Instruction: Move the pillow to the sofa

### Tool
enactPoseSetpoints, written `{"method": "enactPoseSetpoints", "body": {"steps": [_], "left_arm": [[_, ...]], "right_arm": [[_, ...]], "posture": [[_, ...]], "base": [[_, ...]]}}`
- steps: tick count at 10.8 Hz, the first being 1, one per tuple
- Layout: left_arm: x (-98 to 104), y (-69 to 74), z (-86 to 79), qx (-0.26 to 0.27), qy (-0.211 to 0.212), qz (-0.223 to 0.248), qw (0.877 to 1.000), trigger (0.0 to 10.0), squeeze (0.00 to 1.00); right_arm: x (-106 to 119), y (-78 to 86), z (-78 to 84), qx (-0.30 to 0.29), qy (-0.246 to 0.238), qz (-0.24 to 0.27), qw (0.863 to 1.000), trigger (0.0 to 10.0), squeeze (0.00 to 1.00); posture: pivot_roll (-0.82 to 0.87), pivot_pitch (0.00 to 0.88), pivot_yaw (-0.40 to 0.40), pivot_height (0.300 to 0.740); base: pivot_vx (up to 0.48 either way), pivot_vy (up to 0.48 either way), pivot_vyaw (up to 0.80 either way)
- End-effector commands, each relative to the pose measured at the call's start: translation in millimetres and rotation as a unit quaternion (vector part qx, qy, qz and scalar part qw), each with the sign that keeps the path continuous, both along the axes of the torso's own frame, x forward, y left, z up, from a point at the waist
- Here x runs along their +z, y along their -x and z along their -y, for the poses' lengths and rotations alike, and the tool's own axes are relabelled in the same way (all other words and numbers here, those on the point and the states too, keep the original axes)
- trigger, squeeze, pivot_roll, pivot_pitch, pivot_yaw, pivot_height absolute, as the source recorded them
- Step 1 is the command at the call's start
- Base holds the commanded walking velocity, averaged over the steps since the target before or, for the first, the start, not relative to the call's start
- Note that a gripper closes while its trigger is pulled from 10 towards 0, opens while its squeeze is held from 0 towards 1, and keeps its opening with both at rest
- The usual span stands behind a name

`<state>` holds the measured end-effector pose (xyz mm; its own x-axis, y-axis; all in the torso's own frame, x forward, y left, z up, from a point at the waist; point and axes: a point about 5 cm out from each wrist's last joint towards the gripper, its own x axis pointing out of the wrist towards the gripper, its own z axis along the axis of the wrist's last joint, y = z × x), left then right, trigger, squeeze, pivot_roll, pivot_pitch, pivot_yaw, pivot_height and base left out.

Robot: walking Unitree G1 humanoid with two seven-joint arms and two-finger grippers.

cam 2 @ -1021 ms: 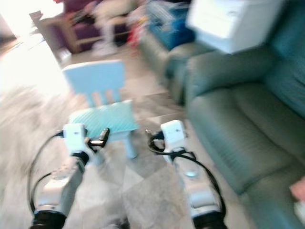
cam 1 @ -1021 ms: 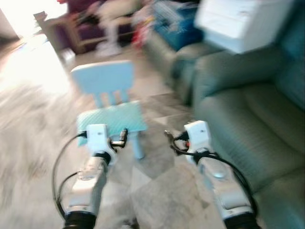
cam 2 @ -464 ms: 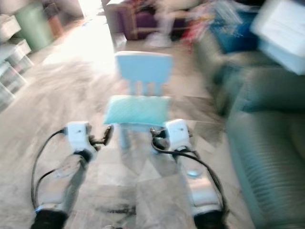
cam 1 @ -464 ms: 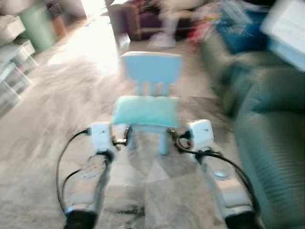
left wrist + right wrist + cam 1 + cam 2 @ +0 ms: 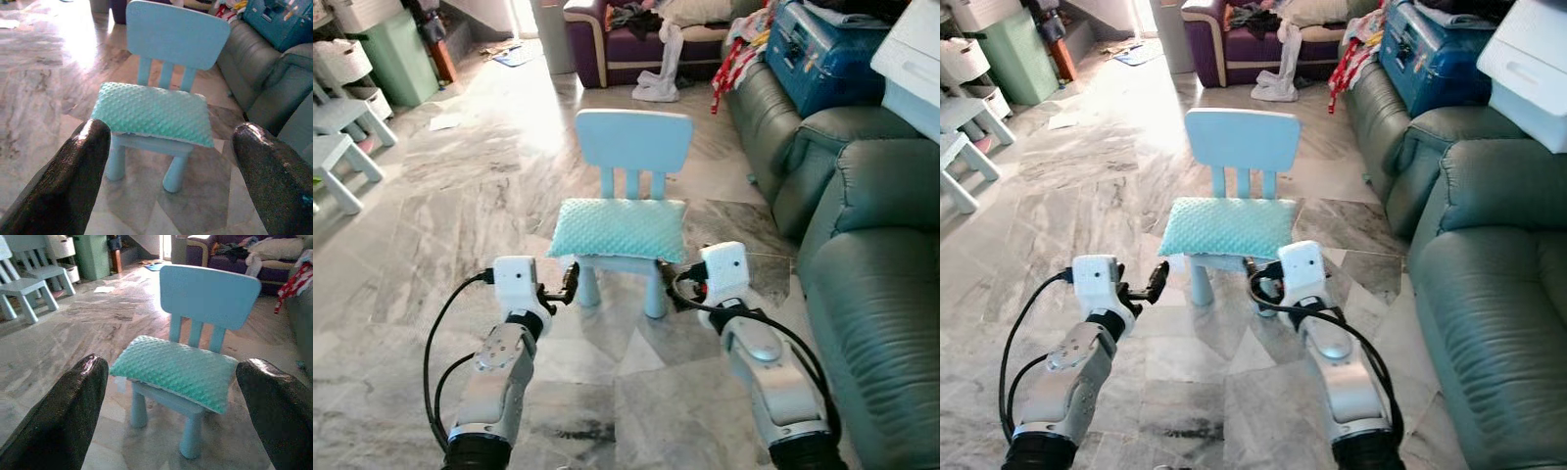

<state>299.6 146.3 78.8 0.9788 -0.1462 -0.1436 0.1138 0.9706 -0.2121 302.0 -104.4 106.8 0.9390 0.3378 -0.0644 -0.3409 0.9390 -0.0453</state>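
Note:
A mint green dimpled pillow [image 5: 620, 227] lies flat on the seat of a small light blue child's chair [image 5: 633, 143] straight ahead of me. The green sofa [image 5: 876, 294] runs along my right side. My left gripper [image 5: 572, 279] is held out in front of the chair's left front leg, open and empty. My right gripper [image 5: 671, 285] is level with it by the right front leg, also open and empty. Both wrist views look at the pillow [image 5: 151, 113] [image 5: 175, 369] between widely spread fingers [image 5: 73, 181] [image 5: 66, 416].
A blue suitcase [image 5: 822, 54] and a white box [image 5: 911, 64] rest on the sofa further back. A purple couch [image 5: 636, 39] with clothes stands at the far end. White child's furniture [image 5: 337, 137] and a green bin [image 5: 396, 59] are at the far left. Marble floor [image 5: 440, 215] surrounds the chair.
The camera has swung left and settled, so the chair and pillow now sit centred and sharp in front of me. Both arms keep the same pose, grippers open.

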Motion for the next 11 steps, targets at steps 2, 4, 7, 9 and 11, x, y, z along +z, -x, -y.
{"method": "enactPoseSetpoints", "body": {"steps": [2, 4, 7, 9, 11], "left_arm": [[2.8, -0.8, -3.0, 0.001, 0.0, 0.003, 1.0, 10.0, 0.0], [1.6, -0.4, -2.4, -0.006, 0.005, 0.002, 1.0, 10.0, 0.0], [4.0, 0.8, -0.5, -0.016, 0.018, 0.011, 1.0, 10.0, 0.0], [3.6, 2.7, -0.9, -0.017, 0.021, 0.01, 1.0, 10.0, 0.0], [3.6, 2.9, -0.4, -0.017, 0.023, 0.01, 1.0, 10.0, 0.0]], "right_arm": [[5.6, -1.3, -1.1, 0.003, -0.008, 0.009, 1.0, 10.0, 0.0], [5.9, -1.0, -0.8, 0.0, -0.008, 0.011, 1.0, 10.0, 0.0], [8.9, -0.7, -1.3, -0.002, -0.012, 0.022, 1.0, 10.0, 0.0], [8.5, -0.2, -1.1, -0.002, -0.013, 0.022, 1.0, 10.0, 0.0], [8.6, -0.1, -1.1, -0.002, -0.014, 0.022, 1.0, 10.0, 0.0]], "posture": [[-0.18, 0.065, 0.041, 0.74], [-0.18, 0.064, 0.043, 0.74], [-0.18, 0.067, 0.045, 0.74], [-0.18, 0.07, 0.045, 0.74], [-0.18, 0.073, 0.047, 0.74]], "base": [[0.0, 0.0, -0.78], [0.0, 0.0, -0.78], [0.255, 0.085, 0.0], [0.405, 0.257, 0.0], [0.405, 0.257, 0.0]]}}
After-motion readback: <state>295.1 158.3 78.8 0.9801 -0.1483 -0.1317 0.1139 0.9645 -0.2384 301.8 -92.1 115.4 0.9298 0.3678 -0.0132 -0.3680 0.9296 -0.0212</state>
